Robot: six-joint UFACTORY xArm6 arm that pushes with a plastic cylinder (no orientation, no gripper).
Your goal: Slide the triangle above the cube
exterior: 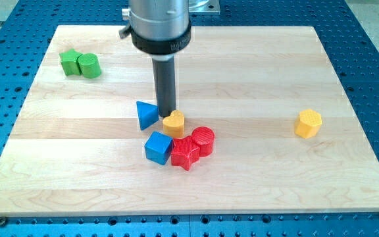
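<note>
A blue triangle (146,114) lies near the middle of the wooden board (242,79). A blue cube (157,147) sits just below it and slightly to the view's right. My tip (167,116) is down on the board right beside the triangle's right edge, between it and a yellow heart-shaped block (174,122). The tip appears to touch or almost touch both.
A red star-shaped block (185,153) and a red cylinder (203,139) crowd the cube's right side. A yellow hexagonal block (308,123) sits at the view's right. A green star-shaped block (70,61) and a green cylinder (89,65) sit at the top left.
</note>
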